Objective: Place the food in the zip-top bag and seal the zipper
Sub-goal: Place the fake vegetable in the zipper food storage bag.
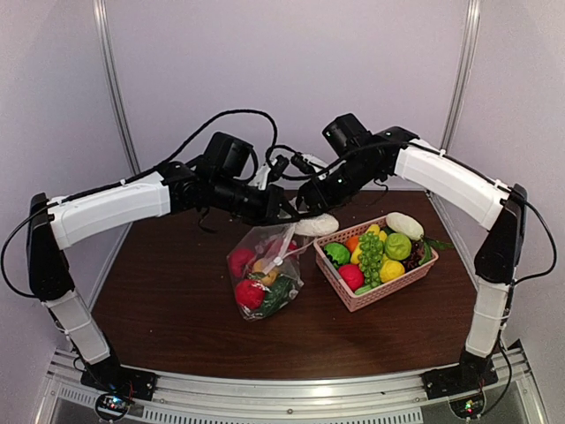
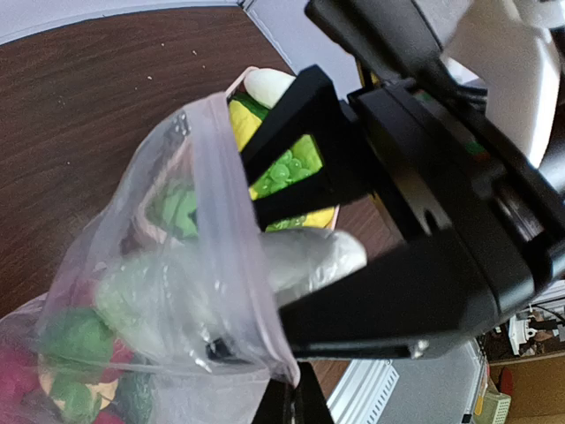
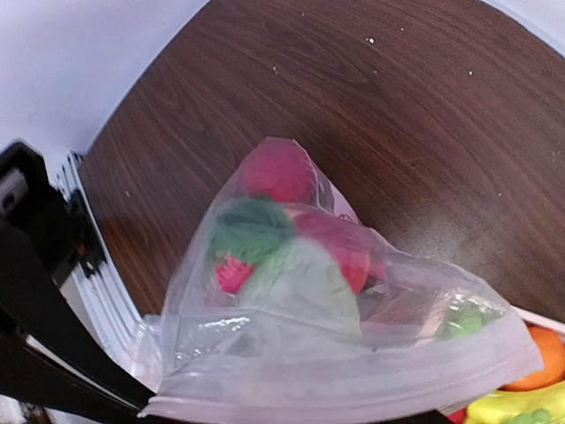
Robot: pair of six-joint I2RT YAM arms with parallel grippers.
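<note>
Risk starts with the biggest things: the dark wood-grain table (image 1: pixel 177 309) beneath the zip-top bag (image 1: pixel 256 240) is smooth, so the floppy clear film could slump or slide if its lifted mouth is let go. Right of the bag, the pink lattice basket (image 1: pixel 388 290) stands close, rigid and open-topped; a piece that misses the mouth could roll against it. The bag hangs from the left gripper (image 1: pixel 281 212), which is pressed together on its rim, and it bulges with red round and leafy green food. At the bag's mouth the right gripper (image 2: pixel 275 265) stands spread, with a pale, matte oblong piece (image 2: pixel 318 252) lying between its fingers, half inside the film. That oblong piece may tip back out, or the fingers, when drawn back, could snag the thin plastic. The zipper (image 2: pixel 238 230), a narrow pale strip along the mouth edge, is unsealed and could fold under
</note>
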